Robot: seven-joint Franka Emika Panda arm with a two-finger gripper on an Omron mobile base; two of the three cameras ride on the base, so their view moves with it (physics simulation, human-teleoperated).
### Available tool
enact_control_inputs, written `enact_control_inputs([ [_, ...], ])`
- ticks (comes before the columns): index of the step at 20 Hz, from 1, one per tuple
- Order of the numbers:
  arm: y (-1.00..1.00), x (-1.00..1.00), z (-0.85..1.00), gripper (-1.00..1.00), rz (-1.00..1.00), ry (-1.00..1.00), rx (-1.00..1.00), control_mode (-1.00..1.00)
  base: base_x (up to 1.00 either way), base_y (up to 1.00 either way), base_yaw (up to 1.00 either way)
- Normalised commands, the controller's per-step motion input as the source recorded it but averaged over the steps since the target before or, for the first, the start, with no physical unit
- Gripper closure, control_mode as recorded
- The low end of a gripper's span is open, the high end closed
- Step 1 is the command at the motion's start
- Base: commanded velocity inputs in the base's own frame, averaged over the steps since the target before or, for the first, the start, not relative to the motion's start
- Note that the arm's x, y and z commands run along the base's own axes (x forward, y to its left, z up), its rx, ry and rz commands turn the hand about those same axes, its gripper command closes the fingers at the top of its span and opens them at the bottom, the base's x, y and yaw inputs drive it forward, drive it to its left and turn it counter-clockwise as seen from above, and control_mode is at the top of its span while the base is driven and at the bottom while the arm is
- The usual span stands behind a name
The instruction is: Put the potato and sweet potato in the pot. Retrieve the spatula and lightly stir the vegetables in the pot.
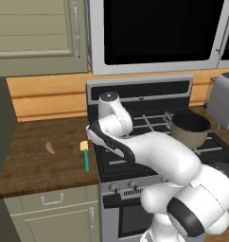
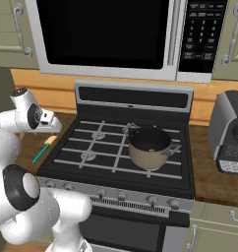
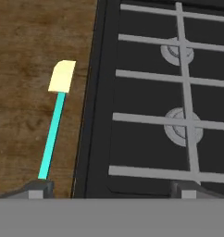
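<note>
Counter (image 1: 40, 156): dark brown wood, visible grain, matt
Spatula (image 3: 53, 121): smooth teal handle, plastic look, cream head matt
Sweet potato (image 1: 50, 148): dull tan-orange skin
Pot (image 2: 149, 146): brushed metal look, dull grey-tan outside, dark inside, soft sheen on rim
Stove (image 2: 116, 170): matt black top, pale grey metal grates, steel-grey front panel with round knobs
Microwave (image 2: 106, 34): glossy black door, silver metal frame
Coffee machine: grey brushed metal
Cabinets (image 1: 36, 33): painted olive-cream, matt, metal handles
</note>
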Motion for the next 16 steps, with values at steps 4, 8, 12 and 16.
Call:
enact_control_inputs([
  [4,1.0,0.02,-0.41,-1.0,0.02,0.03,-0.05,-1.0,0.0,0.0,0.0],
  [8,1.0,0.0,-0.29,-1.0,0.0,0.0,-0.02,-1.0,0.0,0.0,0.0],
  [12,0.95,0.14,-0.27,-1.0,0.0,0.01,0.0,-1.0,0.0,0.0,0.0],
  [16,0.77,0.47,-0.24,-1.0,0.0,0.04,0.0,-1.0,0.0,0.0,0.0],
])
